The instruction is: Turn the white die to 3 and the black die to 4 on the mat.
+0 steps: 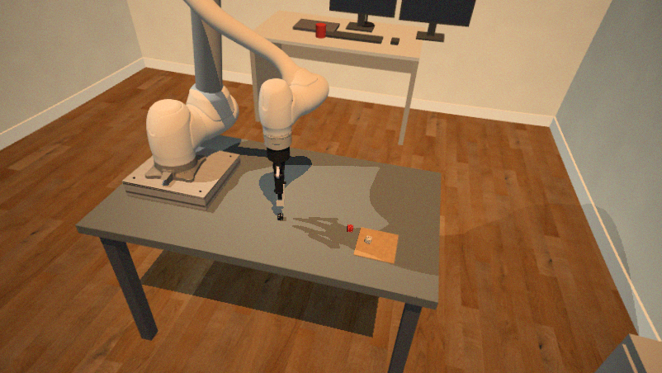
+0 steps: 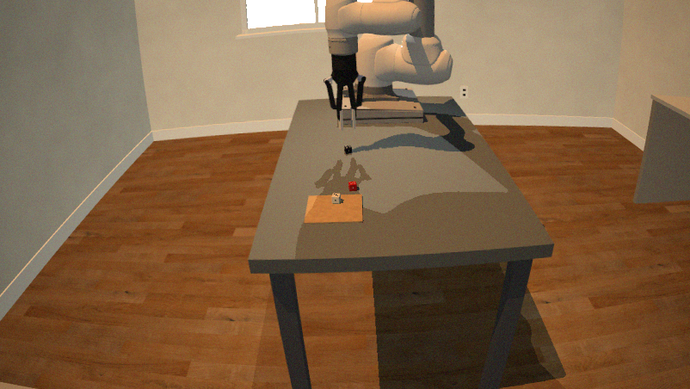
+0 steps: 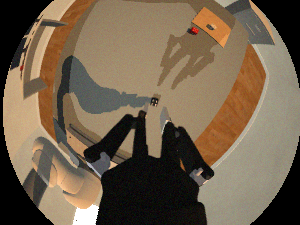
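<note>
My gripper (image 1: 280, 205) (image 2: 348, 127) (image 3: 154, 109) points down above the black die, its fingers partly open with a narrow gap and nothing between them. The black die (image 1: 280, 216) (image 2: 348, 150) (image 3: 154, 102) sits on the table just below the fingertips, off the mat. The white die (image 1: 367, 239) (image 2: 335, 198) (image 3: 211, 27) rests on the orange mat (image 1: 385, 250) (image 2: 333, 215) (image 3: 221, 38), near the edge facing the robot. The red die (image 1: 350, 228) (image 2: 352, 186) (image 3: 194, 31) sits on the table beside the mat. The top numbers are too small to read surely.
The grey table (image 1: 222, 236) (image 2: 415, 231) carries the robot's base plate (image 1: 162, 196) at its far end from the mat. The gripper's shadow falls between the black die and the red die. A desk (image 1: 273, 27) with monitors and a red cup (image 1: 320, 30) stands apart behind the table.
</note>
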You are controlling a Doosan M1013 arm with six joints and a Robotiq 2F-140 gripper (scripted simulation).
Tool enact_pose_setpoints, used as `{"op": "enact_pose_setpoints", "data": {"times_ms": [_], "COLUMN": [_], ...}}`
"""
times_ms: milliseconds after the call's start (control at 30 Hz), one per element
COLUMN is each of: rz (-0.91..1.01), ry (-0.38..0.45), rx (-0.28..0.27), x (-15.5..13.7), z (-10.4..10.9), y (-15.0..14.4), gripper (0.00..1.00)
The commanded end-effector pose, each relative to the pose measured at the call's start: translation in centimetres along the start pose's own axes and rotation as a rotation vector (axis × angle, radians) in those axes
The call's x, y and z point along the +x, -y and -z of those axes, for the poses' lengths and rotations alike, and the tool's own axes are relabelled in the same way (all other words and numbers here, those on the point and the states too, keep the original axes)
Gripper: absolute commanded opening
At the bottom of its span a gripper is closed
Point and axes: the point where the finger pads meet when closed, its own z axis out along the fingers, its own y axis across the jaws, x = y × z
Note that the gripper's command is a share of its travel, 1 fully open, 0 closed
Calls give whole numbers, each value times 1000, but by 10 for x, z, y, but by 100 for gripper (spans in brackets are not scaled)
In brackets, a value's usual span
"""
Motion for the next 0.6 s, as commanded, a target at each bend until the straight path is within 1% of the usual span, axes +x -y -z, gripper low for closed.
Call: {"op": "enact_pose_setpoints", "data": {"times_ms": [0,567], "rz": [1,1], "ry": [6,6], "rx": [-2,-2], "x": [-3,-3], "z": [-3,-5], "y": [1,1], "gripper": [29,29]}}
